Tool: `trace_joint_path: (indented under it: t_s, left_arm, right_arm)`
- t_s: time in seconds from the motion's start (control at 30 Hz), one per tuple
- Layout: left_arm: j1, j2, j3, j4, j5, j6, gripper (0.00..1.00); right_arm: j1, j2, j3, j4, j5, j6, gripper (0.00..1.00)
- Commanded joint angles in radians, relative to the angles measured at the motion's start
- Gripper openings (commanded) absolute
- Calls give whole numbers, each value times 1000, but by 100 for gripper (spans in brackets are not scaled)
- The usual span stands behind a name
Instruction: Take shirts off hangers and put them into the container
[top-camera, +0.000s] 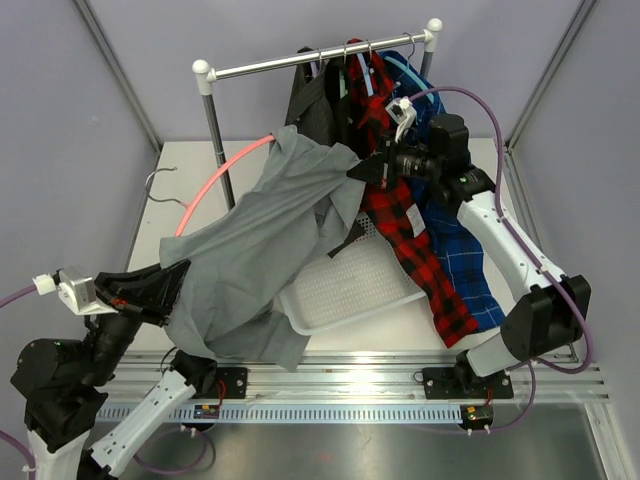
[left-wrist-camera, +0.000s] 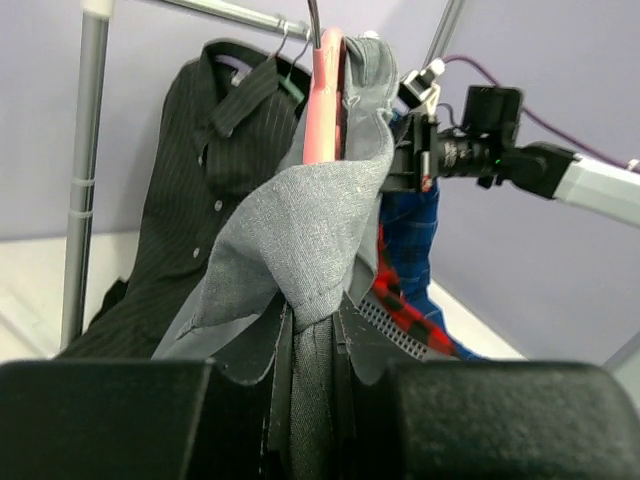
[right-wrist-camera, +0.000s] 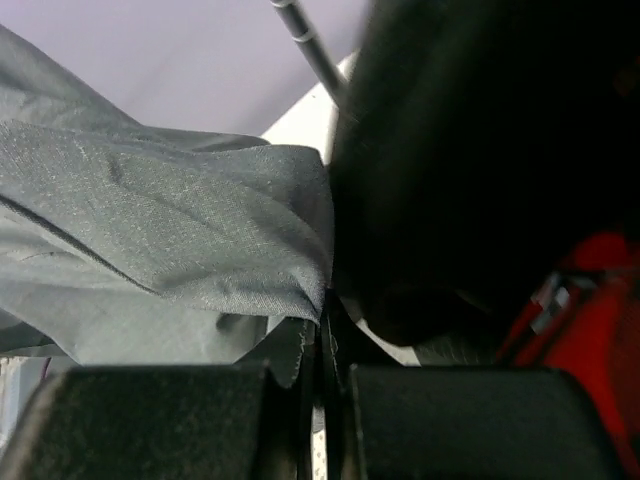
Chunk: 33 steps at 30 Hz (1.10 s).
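The grey shirt (top-camera: 270, 230) spans between them — left tool (top-camera: 178, 280) and right tool (top-camera: 355, 170) each pinch its cloth.

No text, brand, number or sign can be read in any view. The red-and-black plaid cloth shirt (top-camera: 415, 240) shows no lettering that can be made out. The small coloured tags (top-camera: 210, 409) at the arms' black metal base plates (top-camera: 232, 381) are too small to read.

Left gripper (left-wrist-camera: 310, 395) pinches the grey shirt (left-wrist-camera: 300, 230) draped over the pink hanger (left-wrist-camera: 328, 95), black shirt (left-wrist-camera: 190, 200) behind
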<state>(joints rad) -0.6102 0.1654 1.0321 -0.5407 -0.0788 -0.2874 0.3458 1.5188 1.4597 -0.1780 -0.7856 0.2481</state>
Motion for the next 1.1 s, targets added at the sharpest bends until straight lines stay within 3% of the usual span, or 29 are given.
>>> trace_joint_path:
  t_s: [0.0,0.4,0.5,0.57,0.6,0.67,0.8,1.07]
  left_arm:
    - [-13,-44,36,271,-147,14,0]
    - [-144,-93,62,242,-122,31,0]
    - [-180,-148,13,266,-164,36,0]
    - [-200,-149,-17,278,-168,54,0]
    - [-216,-142,-20,278,-170,60,0]
    - [-229,-118,-26,304,-165,77,0]
    - [-240,-72,-14,360,-125,109,0]
    - [-241,-32,-10,335,-104,111,0]
  right_arm:
    - [-50,-31,-67,-3,112,2,0]
    - [-177,35,4,22,117,42,0]
    - [-130,38,-25,-37,-12,-58,0]
    - [-41,35,-45,-161,-90,-241,0]
    - [41,23,-58,-229,-75,-367,0]
    - [114,14,-88,-284,-50,-446,0]
    - [219,41,-121,-359,-40,-513,0]
    - [228,-11,-125,-344,-43,-553,0]
